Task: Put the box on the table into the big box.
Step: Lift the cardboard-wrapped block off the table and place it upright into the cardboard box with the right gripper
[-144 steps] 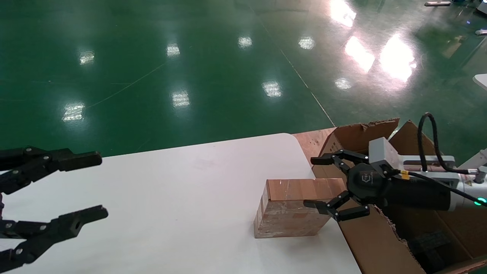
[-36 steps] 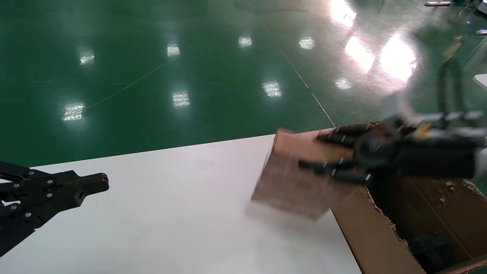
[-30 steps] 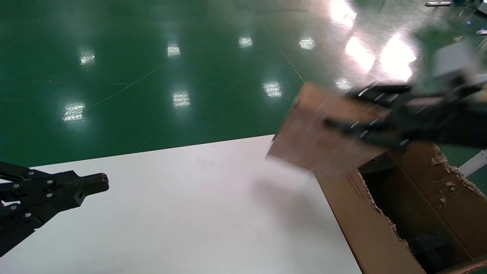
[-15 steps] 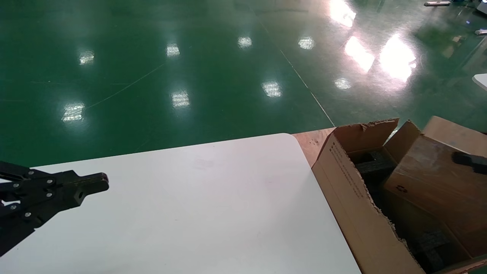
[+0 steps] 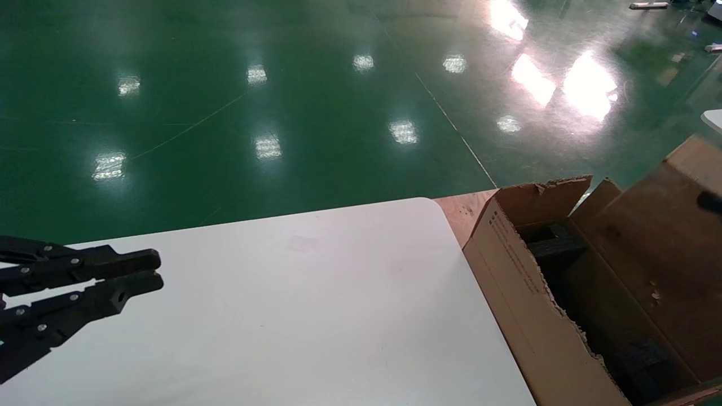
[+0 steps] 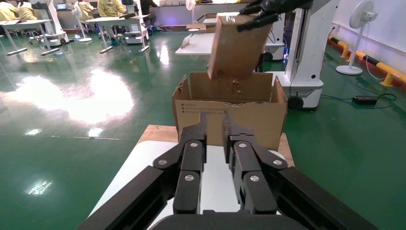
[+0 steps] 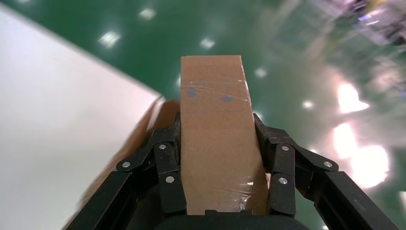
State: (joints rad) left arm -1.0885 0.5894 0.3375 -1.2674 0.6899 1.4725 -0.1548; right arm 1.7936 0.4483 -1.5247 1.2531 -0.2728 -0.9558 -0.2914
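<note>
My right gripper [image 7: 216,120] is shut on the box [image 7: 216,143], a small brown carton wrapped in clear tape. From the left wrist view the box [image 6: 234,45] hangs tilted over the opening of the big box [image 6: 191,108], with the right gripper [image 6: 268,9] on its upper end. In the head view the box [image 5: 682,192] shows at the far right above the big box [image 5: 524,293]. The white table [image 5: 282,316] is bare. Over its left side hovers my left gripper [image 5: 152,272], shut to a narrow slit and holding nothing.
Black foam blocks [image 5: 555,242] lie inside the big box, whose flap edges are ragged. A wooden board [image 5: 459,208] sits under it beside the table's rounded corner. A white machine column [image 6: 306,52] stands behind it on the green floor.
My right gripper lifted the box off the table, swung it right over the big box, and has now raised and tilted it. The left gripper's fingers closed almost shut.
</note>
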